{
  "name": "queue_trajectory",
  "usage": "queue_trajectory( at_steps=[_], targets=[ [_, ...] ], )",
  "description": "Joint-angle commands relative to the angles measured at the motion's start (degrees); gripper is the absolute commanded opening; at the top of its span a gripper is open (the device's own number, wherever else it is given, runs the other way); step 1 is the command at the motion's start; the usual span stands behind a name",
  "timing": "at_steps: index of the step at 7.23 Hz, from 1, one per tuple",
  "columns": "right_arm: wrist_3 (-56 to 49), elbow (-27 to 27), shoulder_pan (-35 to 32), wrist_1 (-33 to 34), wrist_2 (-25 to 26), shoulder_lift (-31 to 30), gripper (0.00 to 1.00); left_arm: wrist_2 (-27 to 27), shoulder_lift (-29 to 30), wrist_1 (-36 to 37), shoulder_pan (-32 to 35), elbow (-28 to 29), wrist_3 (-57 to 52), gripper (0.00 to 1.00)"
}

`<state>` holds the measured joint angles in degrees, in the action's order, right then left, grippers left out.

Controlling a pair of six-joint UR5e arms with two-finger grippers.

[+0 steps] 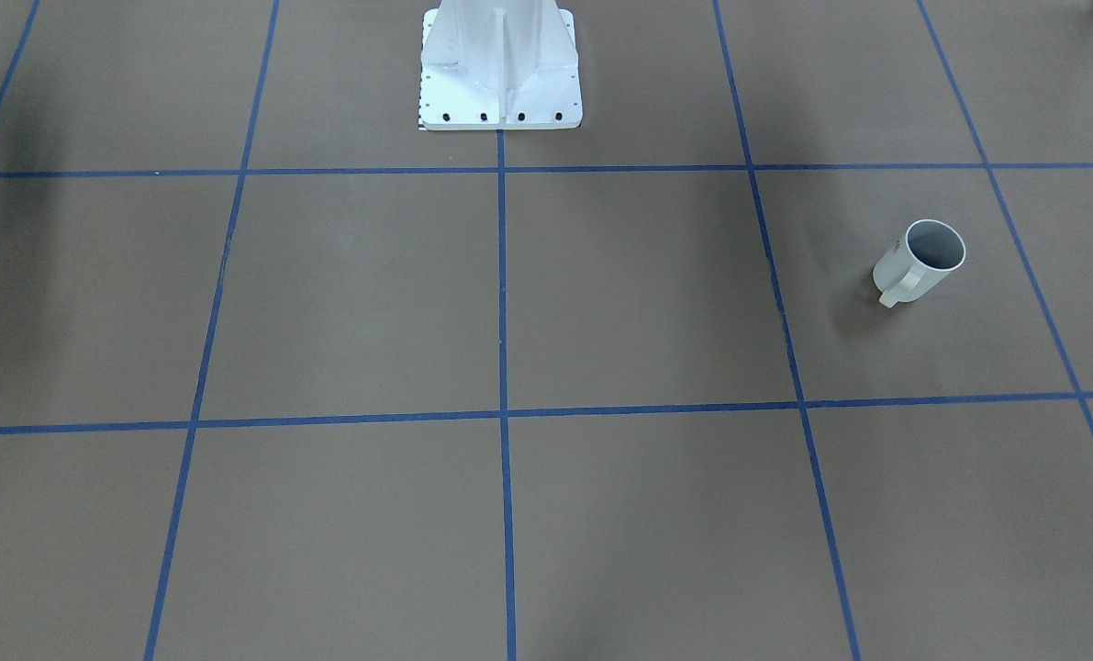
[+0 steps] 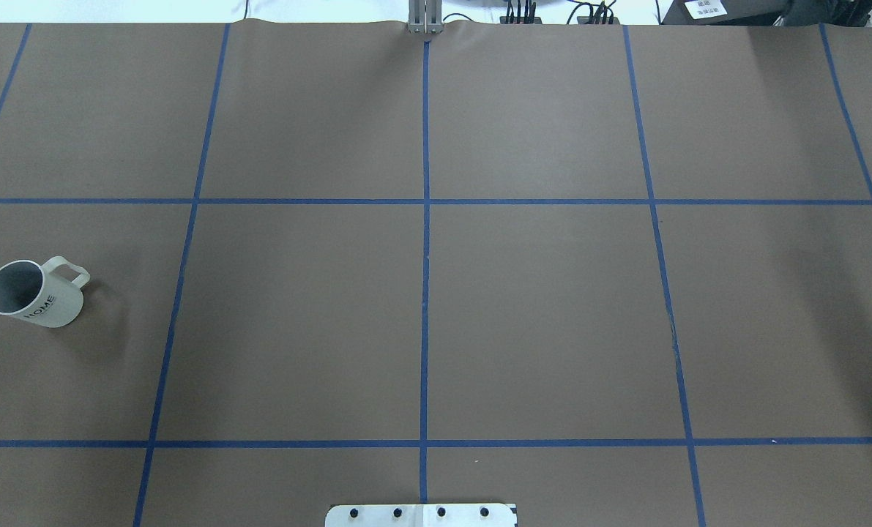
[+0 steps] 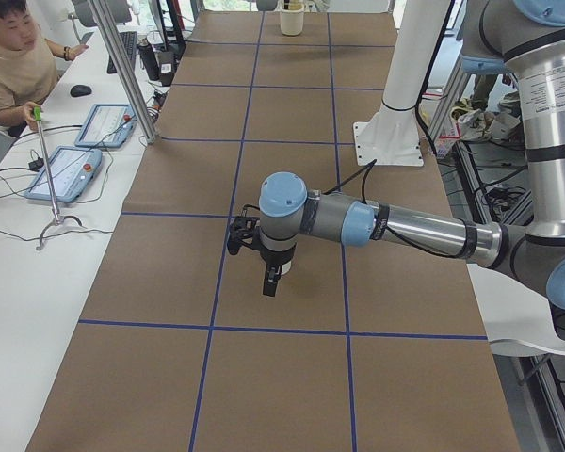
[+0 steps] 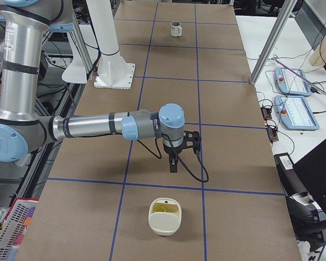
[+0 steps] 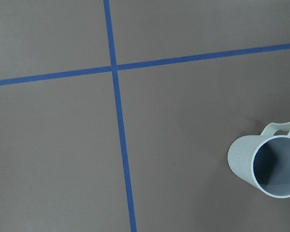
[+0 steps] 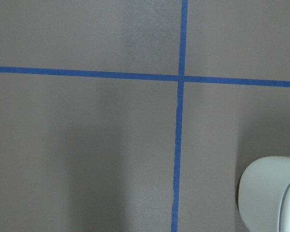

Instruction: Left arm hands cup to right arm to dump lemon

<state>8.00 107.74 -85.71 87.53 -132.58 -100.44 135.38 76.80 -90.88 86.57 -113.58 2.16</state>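
The white cup (image 1: pixel 918 262) stands upright on the brown table, on the robot's left side (image 2: pixel 36 296), far off in the exterior right view (image 4: pixel 175 28). Its inside shows only grey from above (image 5: pixel 268 164). The lemon (image 4: pixel 163 207), a yellow piece, lies in a white container (image 4: pixel 164 225) at the table's right end. My left gripper (image 3: pixel 270 281) hangs high over the left part of the table, fingers down. My right gripper (image 4: pixel 173 164) hangs above the table just behind the container. The left one is open; I cannot tell whether the right one is open or shut.
The robot's white pedestal (image 1: pixel 500 64) stands at the table's back middle. The white container's edge shows at lower right in the right wrist view (image 6: pixel 266 193). A person (image 3: pixel 14 56) sits at a side bench with control tablets (image 3: pixel 71 174). Blue tape lines grid the table.
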Motion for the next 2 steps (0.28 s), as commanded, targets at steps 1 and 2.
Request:
queue_trajectory(
  at_steps=[1,2],
  targets=[
    [0.00,-0.07,0.01,-0.08,-0.05,-0.02,1.00,0.06,-0.16,0.00,0.00,0.11,-0.05,1.00],
    [0.00,-0.07,0.01,-0.08,0.04,0.06,1.00,-0.03,-0.16,-0.09,0.00,0.11,-0.05,1.00]
  ],
)
